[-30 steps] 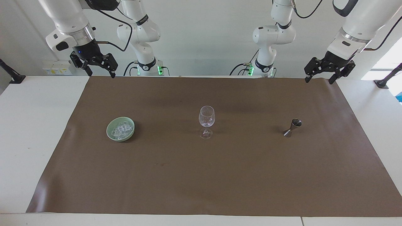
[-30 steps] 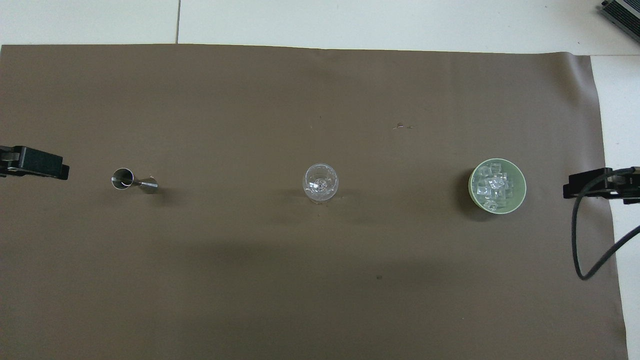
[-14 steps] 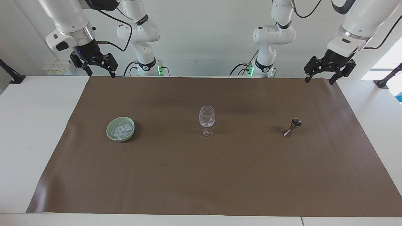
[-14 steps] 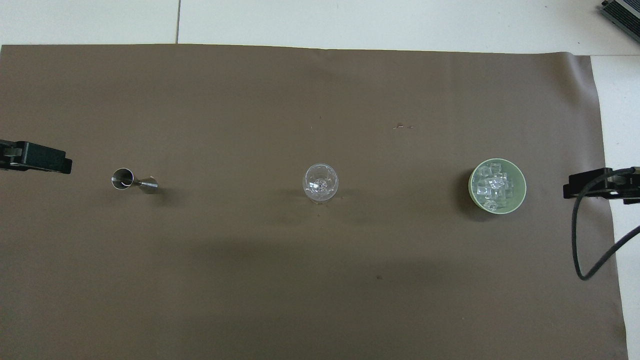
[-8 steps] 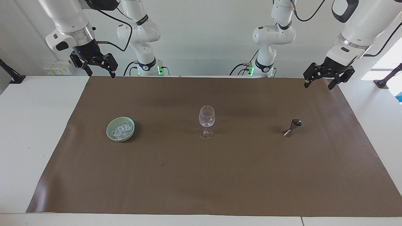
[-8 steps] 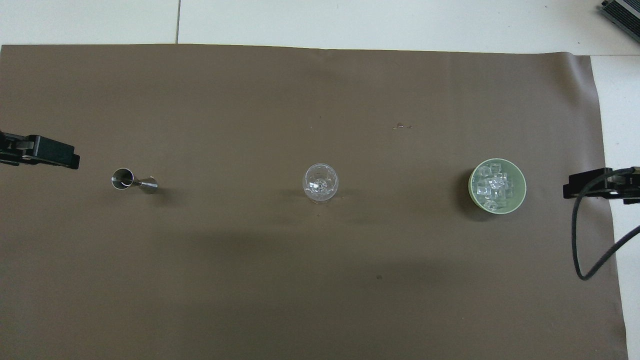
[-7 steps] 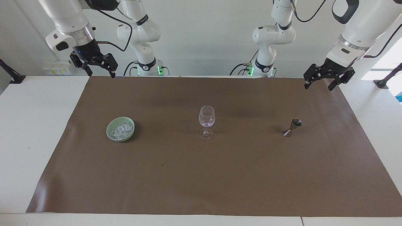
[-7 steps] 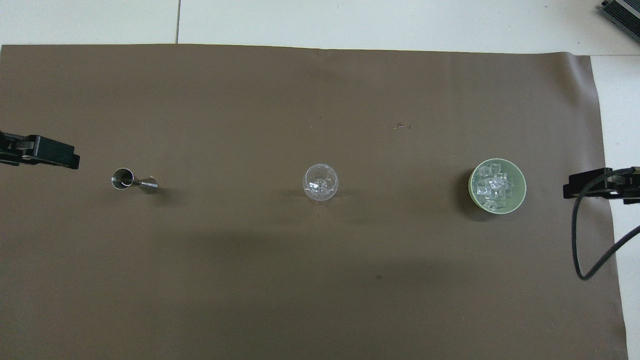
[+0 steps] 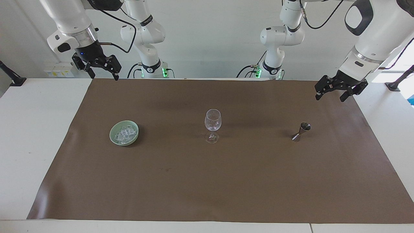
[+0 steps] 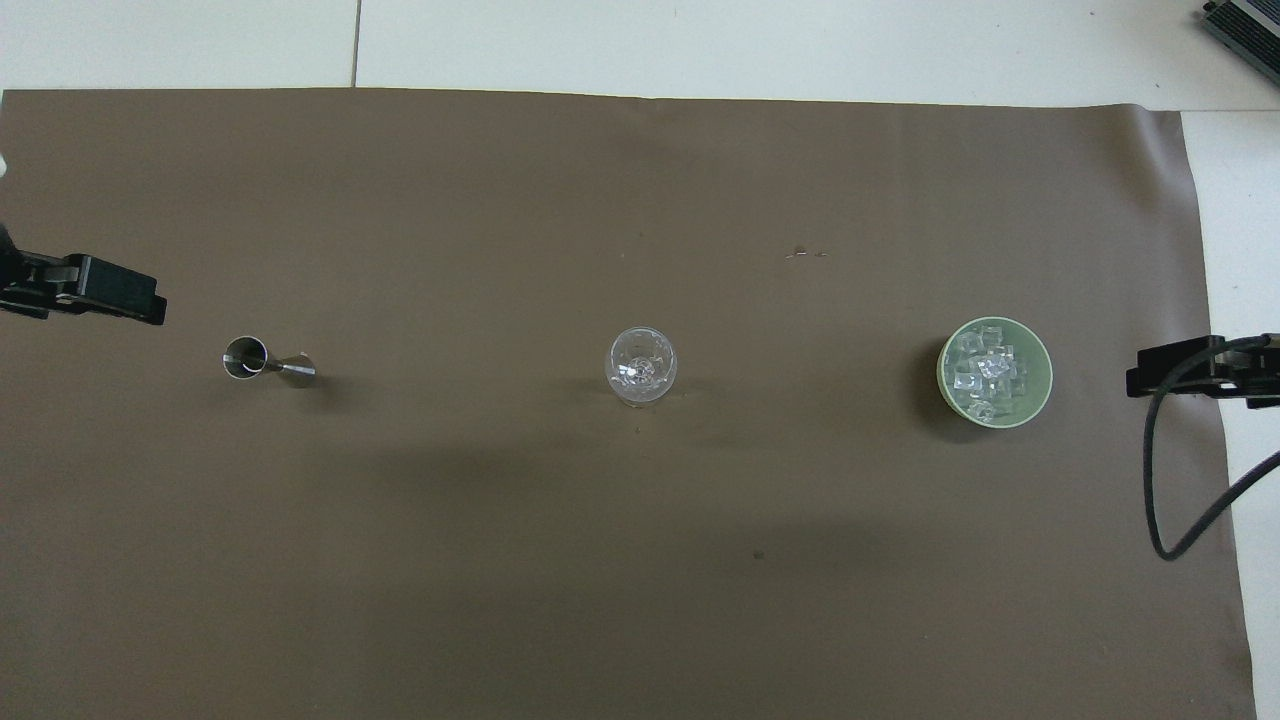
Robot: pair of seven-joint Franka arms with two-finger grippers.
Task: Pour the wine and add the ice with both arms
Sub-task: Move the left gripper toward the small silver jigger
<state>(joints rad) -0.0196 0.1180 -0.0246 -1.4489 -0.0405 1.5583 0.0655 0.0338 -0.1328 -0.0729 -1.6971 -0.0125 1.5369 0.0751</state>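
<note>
A clear stemmed glass (image 9: 212, 124) stands upright mid-mat. Ice (image 9: 124, 133) fills a pale green bowl (image 9: 111, 132) toward the right arm's end; from overhead the ice (image 10: 987, 378) shows as several small clear cubes. A steel jigger (image 9: 301, 131) stands toward the left arm's end, and wine is hidden from me. My left gripper (image 9: 330, 97) hangs open and empty over the mat's edge by the jigger's end. My right gripper (image 9: 104, 76) waits open and empty over the mat's corner at the bowl's end. The two white arms reach down from the robots' side.
A brown mat (image 9: 207, 181) covers most of the white table (image 9: 32, 145). Both arm bases (image 9: 152, 69) stand at the robots' edge. A black cable (image 10: 1160, 480) hangs by the right gripper. A dark clamp (image 9: 396, 84) sits at the left arm's end.
My left gripper has come down and moved a little away from the robots' edge. The right arm, glass, bowl and jigger have not moved.
</note>
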